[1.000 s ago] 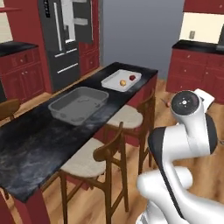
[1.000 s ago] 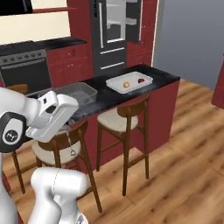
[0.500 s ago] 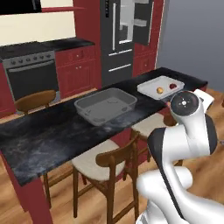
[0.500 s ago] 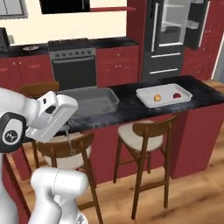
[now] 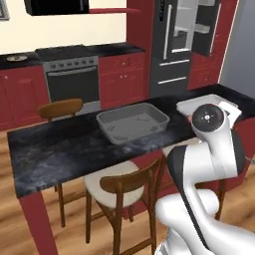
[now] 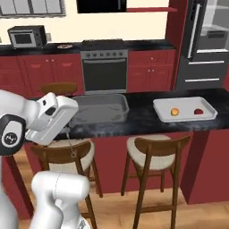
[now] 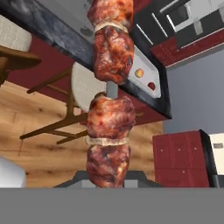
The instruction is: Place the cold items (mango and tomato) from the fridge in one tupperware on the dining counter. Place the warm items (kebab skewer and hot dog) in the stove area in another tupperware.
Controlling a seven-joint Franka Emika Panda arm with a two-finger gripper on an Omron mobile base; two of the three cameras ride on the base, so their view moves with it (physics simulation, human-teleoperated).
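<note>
Since the end effector (image 7: 107,181) is clamped on the kebab skewer (image 7: 109,94) only at one spot partway along, it could swing and miss the grey tupperware (image 6: 100,108) at center frame.

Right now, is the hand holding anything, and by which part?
Yes: the hand is shut on the brown grilled-meat kebab skewer, gripping it partway along, with the meat chunks and grey stick pointing away from the camera.

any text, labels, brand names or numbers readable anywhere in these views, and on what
None can be read.
Microwave: front panel too small and blurred to show any writing.
Oven: knobs show, no legible marks.
Fridge, tupperwares and kebab skewer: no writing visible.
</note>
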